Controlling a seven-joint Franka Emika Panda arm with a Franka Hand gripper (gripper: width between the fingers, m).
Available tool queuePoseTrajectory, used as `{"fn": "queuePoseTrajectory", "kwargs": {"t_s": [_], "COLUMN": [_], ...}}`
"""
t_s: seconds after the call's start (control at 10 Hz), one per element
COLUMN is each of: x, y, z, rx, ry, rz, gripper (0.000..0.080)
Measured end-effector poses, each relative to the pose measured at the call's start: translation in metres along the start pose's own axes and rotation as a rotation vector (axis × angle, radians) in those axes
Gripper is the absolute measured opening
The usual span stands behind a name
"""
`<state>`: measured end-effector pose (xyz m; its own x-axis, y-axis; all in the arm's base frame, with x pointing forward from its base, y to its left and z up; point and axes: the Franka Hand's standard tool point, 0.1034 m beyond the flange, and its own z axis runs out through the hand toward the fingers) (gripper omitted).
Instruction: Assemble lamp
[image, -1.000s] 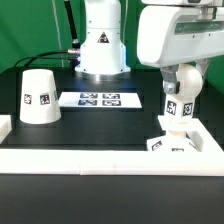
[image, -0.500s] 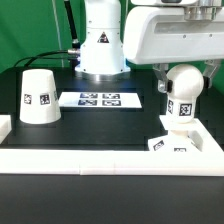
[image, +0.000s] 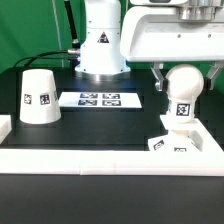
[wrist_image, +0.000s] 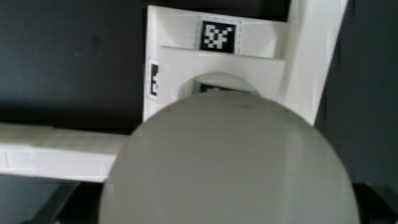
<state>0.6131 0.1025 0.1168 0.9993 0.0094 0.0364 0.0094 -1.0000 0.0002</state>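
**A:** Start with the exterior view. Where is the tool?

**B:** The gripper (image: 184, 80) hangs over the exterior view's right side of the black table (image: 100, 125). Its dark fingers (image: 158, 78) are closed to the width of the ball, one on each side of the bulb (image: 184, 88), so it has hold of the bulb.

**A:** And the bulb itself?

**B:** It is upright. Its tagged stem points down onto the base (image: 170, 142), which sits against the white rail (image: 90, 156) along the front edge. I cannot tell how deep the stem sits in the base.

**A:** The other parts?

**B:** The shade (image: 40, 97) stands mouth down, well apart on the exterior view's left. The marker board (image: 100, 100) lies flat between it and the bulb, in front of the arm's pedestal.

**A:** Now the wrist view.

**B:** The round bulb (wrist_image: 222, 160) fills the middle of the picture's lower half, close and blurred. Beyond it is the base (wrist_image: 222, 58) with a square tag on its face and a dark socket opening just beside the ball's edge. The white rail (wrist_image: 45, 145) runs alongside. Dark finger edges show at the bottom corners.
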Motion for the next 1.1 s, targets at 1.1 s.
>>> {"fn": "queuePoseTrajectory", "kwargs": {"t_s": [1.1], "x": [-0.0047], "y": [0.0012], "z": [0.0023], "rx": [0.033], "ry": [-0.056], "rz": [1.063], "gripper": [0.0579]}}
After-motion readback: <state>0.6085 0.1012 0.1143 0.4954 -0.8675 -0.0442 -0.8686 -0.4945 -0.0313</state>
